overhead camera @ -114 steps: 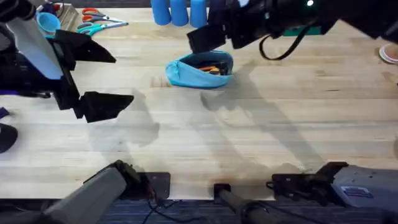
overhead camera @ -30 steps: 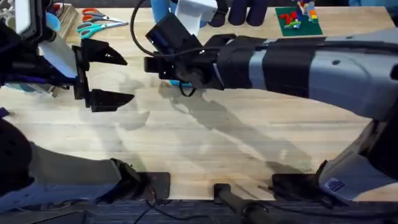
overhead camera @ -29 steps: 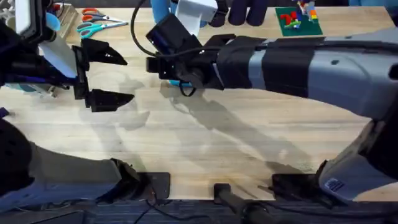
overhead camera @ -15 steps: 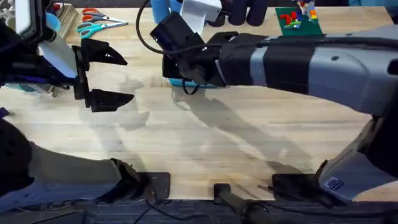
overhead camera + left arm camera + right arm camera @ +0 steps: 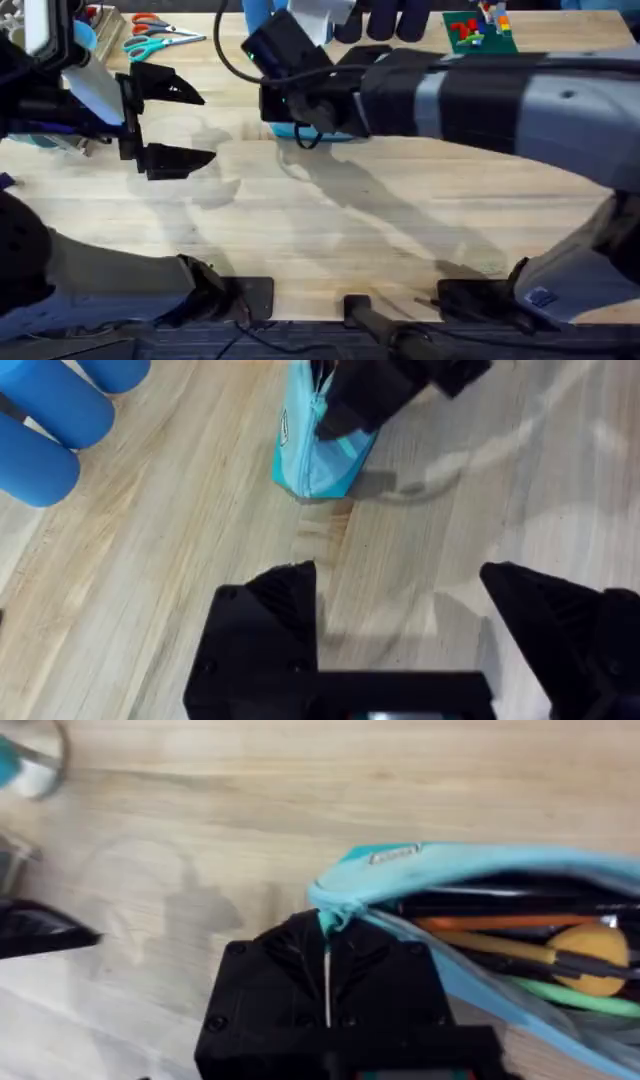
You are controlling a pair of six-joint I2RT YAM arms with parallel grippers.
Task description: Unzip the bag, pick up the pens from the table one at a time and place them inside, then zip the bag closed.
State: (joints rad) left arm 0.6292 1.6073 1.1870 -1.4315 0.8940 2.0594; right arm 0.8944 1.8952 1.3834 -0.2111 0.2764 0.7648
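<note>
Near the table's (image 5: 330,220) far edge, the right gripper (image 5: 327,960) pinches the bag's (image 5: 450,870) zipper end, pens (image 5: 500,925) inside; the left gripper (image 5: 400,620) hangs spread wide, empty.

The bag (image 5: 470,870) lies on the worktop (image 5: 380,230) with pens (image 5: 500,925) inside; the right end effector (image 5: 327,955) meets its end.
</note>
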